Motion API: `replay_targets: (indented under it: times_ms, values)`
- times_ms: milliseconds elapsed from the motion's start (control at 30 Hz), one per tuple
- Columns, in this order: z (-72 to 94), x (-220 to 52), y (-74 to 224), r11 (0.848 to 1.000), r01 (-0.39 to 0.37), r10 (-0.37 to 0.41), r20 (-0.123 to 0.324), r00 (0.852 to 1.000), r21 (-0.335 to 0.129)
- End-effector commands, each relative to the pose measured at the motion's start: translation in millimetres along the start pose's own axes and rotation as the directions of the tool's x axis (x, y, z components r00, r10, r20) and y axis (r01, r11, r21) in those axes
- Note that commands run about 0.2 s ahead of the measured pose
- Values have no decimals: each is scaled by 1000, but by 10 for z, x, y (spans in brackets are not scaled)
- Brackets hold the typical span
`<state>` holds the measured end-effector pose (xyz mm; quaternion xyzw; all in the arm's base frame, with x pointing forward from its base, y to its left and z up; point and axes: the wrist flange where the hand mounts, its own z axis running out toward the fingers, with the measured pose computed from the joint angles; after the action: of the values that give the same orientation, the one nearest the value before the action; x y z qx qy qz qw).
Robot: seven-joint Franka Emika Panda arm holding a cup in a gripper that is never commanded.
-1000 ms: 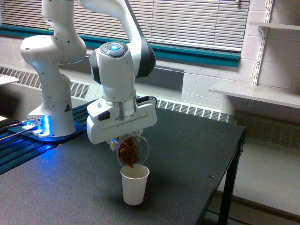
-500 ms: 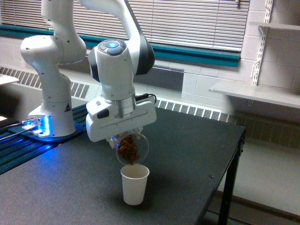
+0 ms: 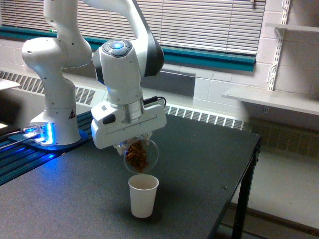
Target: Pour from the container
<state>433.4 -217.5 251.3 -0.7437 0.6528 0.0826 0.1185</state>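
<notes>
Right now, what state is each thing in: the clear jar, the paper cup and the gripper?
Clear plastic jar: held in the gripper, tipped mouth-down above the cup, brown bits inside.
White paper cup: upright on the table, open, directly below the jar, not touching it.
Gripper: shut on the jar.

No words, brand names or numbers can be read anywhere in the exterior view. The only sign is a small black triangular warning mark (image 3: 71, 114) on the side of the robot's white base (image 3: 59, 112), and its symbol is too small to make out. The paper cup (image 3: 143, 196), the clear jar (image 3: 139, 155) and the white hand housing (image 3: 127, 127) carry no lettering that can be seen.
</notes>
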Motion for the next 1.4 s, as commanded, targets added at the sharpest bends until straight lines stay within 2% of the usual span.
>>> replay_targets:
  times_ms: [33,1000,1400]
  values:
    - [-90,62,-5,1000,3,-3,9,1000,19]
    - [-29,172,-87,1000,3,-4,71,997,14]
    - [-8,157,-136,1000,19,-19,77,997,4]
